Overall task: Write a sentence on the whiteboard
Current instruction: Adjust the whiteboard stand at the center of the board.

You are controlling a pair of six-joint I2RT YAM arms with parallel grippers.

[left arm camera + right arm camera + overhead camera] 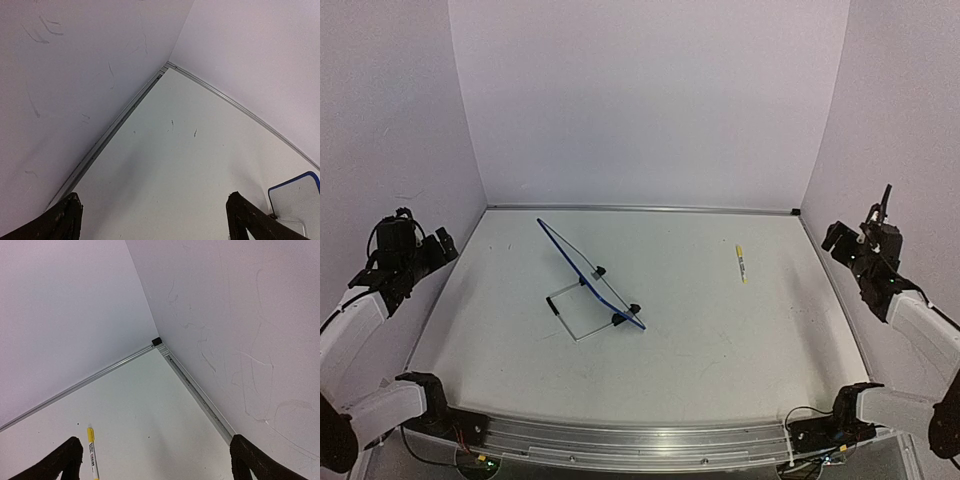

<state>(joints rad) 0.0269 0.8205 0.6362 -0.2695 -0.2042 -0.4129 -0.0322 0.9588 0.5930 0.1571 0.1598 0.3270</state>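
Near sides: left claw (155, 225) gapes wide, empty, at left; right claw (155, 462) likewise at right. Farther in, whiteboard (590, 272) stands tilted on wire stand (570, 318), left of centre on surface (720, 340). Marker (741, 263) lies further right, well apart

Nothing is legible. The yellow-capped marker (92, 459) near the table's (710, 340) far right corner carries dark print on its white barrel, too small to read; the whiteboard (578, 262) stands nearly edge-on.
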